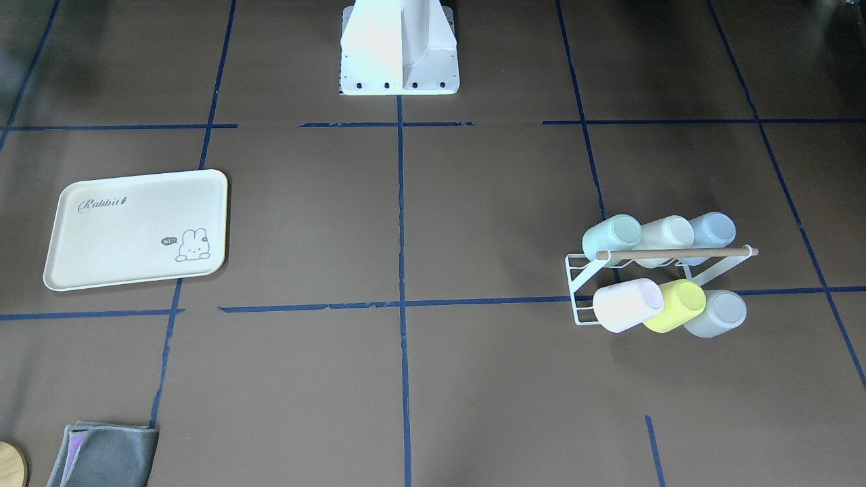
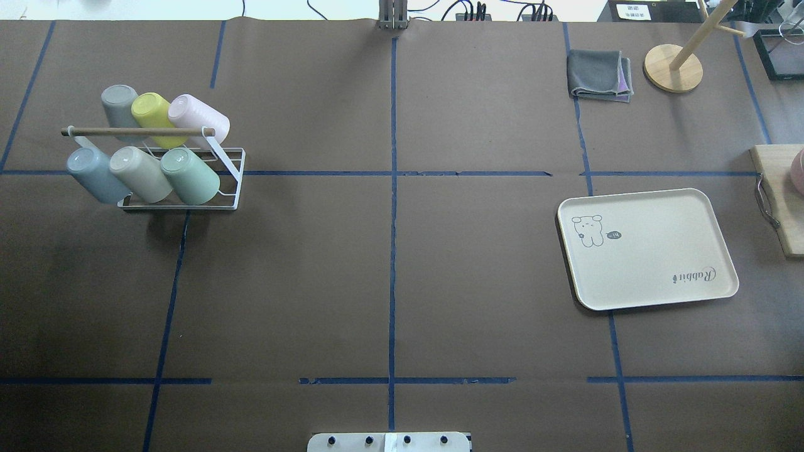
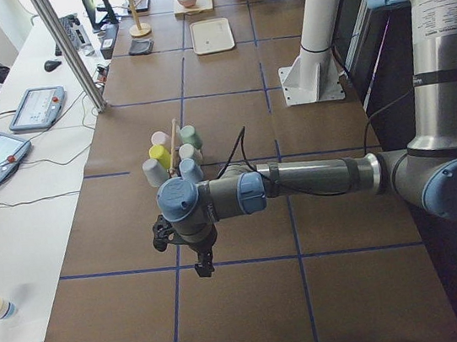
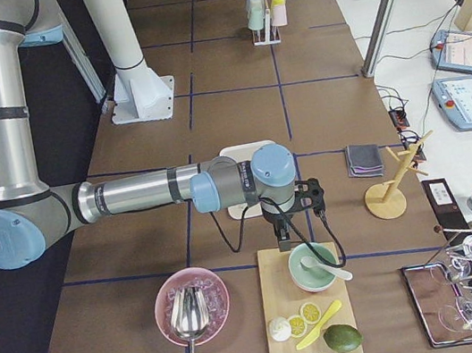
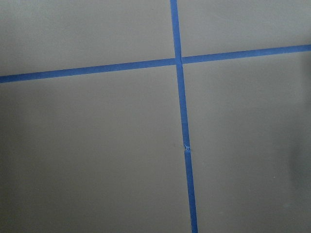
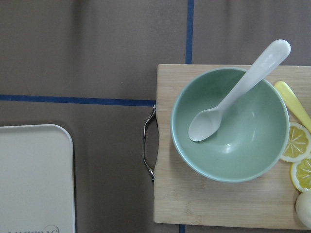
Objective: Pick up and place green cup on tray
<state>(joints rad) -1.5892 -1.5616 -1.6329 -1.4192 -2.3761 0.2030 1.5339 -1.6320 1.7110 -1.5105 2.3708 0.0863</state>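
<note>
Small pale mint-green plastic cup (image 2: 188, 176) is being held tilted in white wire rack (image 2: 233, 164), near row, table's left, just beside cream cup (image 2: 141, 174). Cream-beige rectangular plastic tray (image 2: 653, 263) is lying far right, well apart. Left gripper (image 3: 201, 267) is being suspended near rack, right gripper (image 4: 283, 243) over wooden board (image 6: 214, 204). Whether either is clenched or released cannot be told.

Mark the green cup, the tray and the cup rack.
green cup (image 2: 191, 178), overhead view, on its side wall.
tray (image 2: 653, 251), overhead view, on its bare middle.
cup rack (image 2: 138, 132), overhead view, on its wooden handle bar.
</note>
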